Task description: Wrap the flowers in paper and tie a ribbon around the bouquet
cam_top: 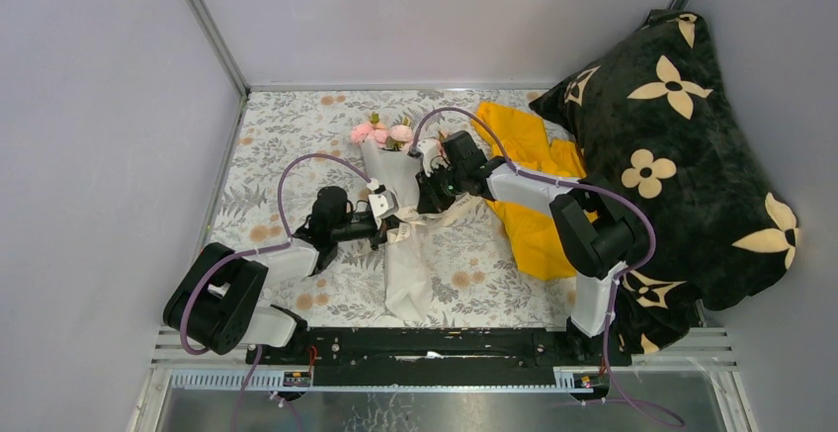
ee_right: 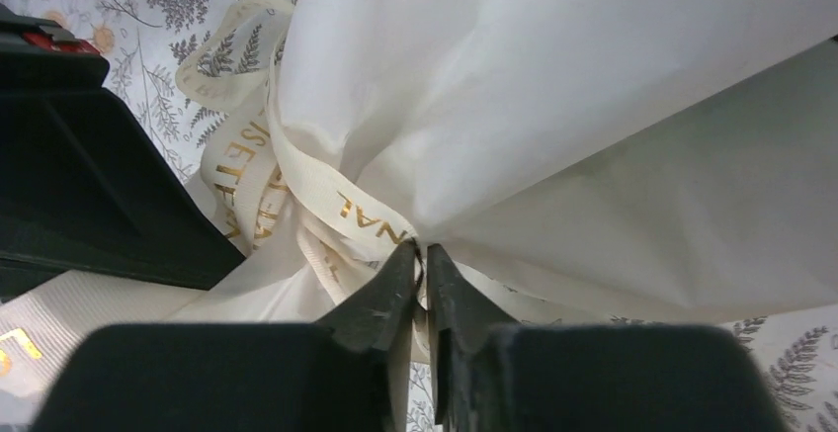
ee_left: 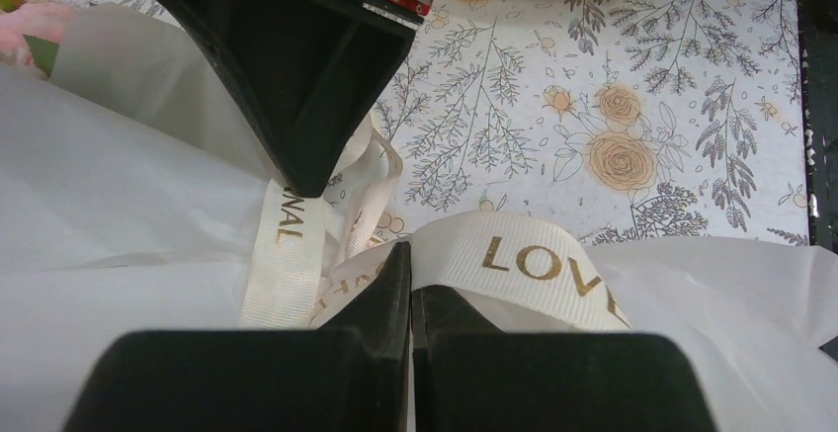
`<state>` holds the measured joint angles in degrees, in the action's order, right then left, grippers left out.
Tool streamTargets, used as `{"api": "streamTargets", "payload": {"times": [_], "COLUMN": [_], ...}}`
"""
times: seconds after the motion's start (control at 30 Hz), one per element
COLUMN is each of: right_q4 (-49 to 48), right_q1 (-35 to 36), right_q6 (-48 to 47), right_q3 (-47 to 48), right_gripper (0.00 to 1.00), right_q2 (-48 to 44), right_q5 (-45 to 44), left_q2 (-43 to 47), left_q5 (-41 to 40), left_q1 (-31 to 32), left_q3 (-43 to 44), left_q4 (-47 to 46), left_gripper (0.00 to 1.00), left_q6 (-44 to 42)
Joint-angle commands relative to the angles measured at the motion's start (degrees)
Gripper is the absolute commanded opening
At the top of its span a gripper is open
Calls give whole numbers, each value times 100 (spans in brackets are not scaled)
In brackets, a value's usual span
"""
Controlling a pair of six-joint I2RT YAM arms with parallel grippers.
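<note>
The white-paper cone bouquet of pink flowers (cam_top: 405,279) lies mid-table on a floral-printed tablecloth (cam_top: 287,135), with free cloth at 9 and 6 o'clock and a yellow garment (cam_top: 529,234) and black flowered pillow (cam_top: 692,205) crowding 3 o'clock, while the left gripper (ee_left: 410,254) clamps the cream gold-lettered ribbon (ee_left: 534,264) at its waist and the right gripper (ee_right: 423,254) narrowly pinches it.

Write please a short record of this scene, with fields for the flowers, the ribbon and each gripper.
flowers: pink, wrapped in white paper
ribbon: cream, gold letters, looped at the paper's waist
left gripper: jaws shut on ribbon
right gripper: jaws shut on ribbon
nearby: yellow garment, black pillow
</note>
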<state>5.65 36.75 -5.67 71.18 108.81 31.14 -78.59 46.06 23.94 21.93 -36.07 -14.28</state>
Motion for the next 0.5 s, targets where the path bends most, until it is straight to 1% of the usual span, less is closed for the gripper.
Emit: {"api": "streamTargets", "payload": {"times": [0.0,0.2,0.33,0.47], "right_q4": [101,392,755,1147], "right_q1": [67,62,66,62], "right_q6": [-88,8,34,103], "right_q3": [187,45,3,220], "right_gripper": [12,11,8,3], "right_q2": [-199,-707,-1116,-1424], "right_q5": [52,-123,-412,-581], "left_q2": [-16,-8,25,82], "left_q5": [22,31,21,25], "left_q1": [-31,-30,-31,-30], "left_q3": [39,26,5,-46], "left_q4": [-165,-168,-176,-176], "left_gripper": [0,0,0,0], "left_q6": [-13,-22,-17,-22]}}
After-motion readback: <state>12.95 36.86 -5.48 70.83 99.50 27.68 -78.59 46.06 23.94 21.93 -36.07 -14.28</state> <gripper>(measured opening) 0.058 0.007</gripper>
